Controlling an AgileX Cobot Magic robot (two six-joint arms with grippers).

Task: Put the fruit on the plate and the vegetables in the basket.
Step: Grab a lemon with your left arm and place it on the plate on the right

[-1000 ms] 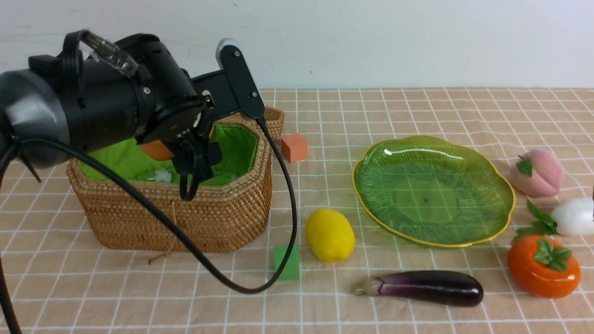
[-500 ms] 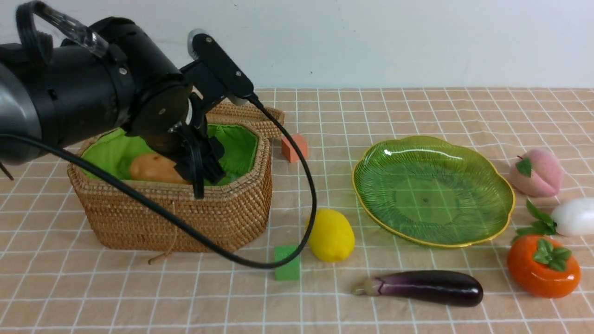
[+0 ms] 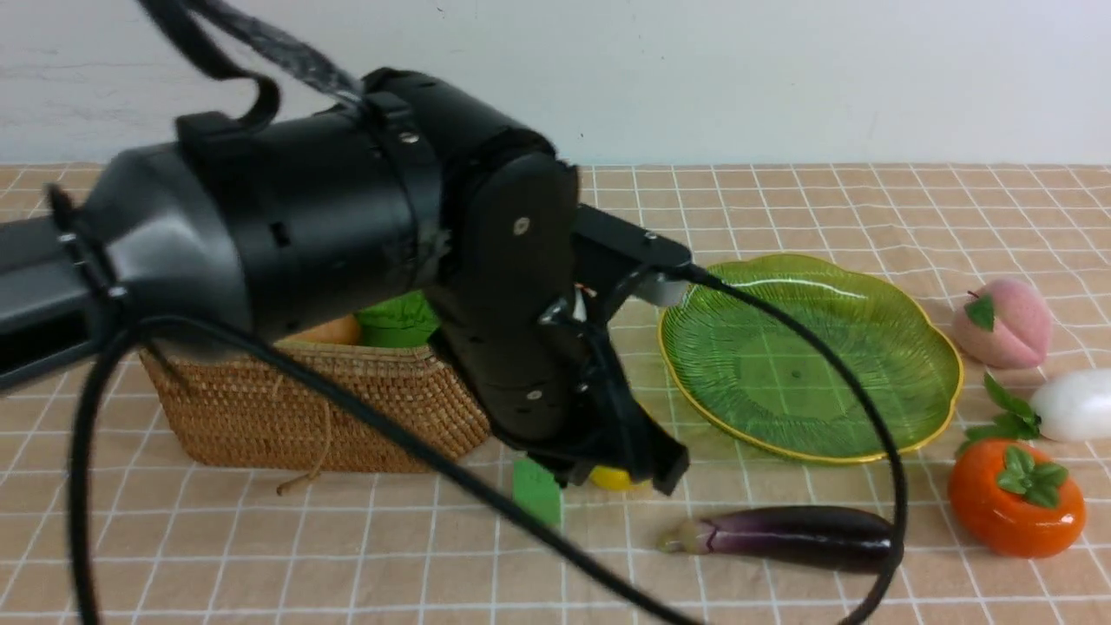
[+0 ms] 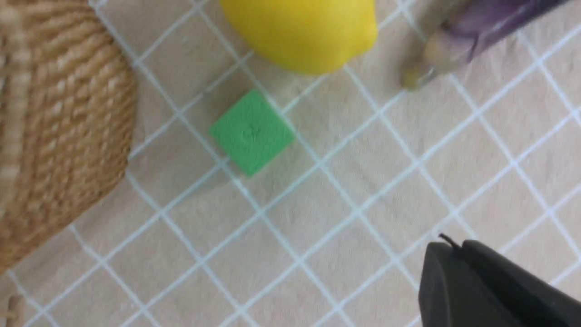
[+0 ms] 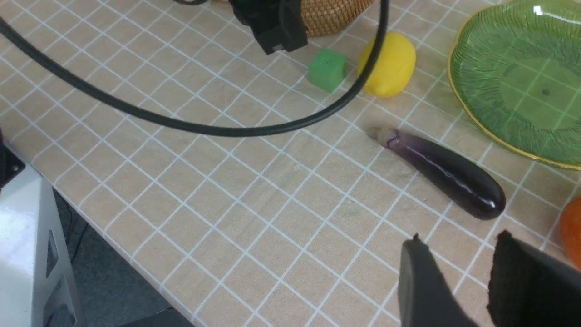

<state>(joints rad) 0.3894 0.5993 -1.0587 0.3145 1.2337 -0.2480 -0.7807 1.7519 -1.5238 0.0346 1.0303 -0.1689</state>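
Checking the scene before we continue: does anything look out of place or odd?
Only the green cube stands out: a plain block beside the lemon, neither fruit nor vegetable. Nothing looks spilled or damaged.

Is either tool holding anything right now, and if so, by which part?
Nothing is held. The left tool is shut and empty, near the lemon; the right tool is open with nothing between its fingers.

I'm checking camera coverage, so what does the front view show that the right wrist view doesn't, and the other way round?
Only the front view: the peach, the radish and the potato inside the basket. Only the right wrist view: the right gripper, jaws apart. Both: the basket, eggplant, lemon, green cube and plate.
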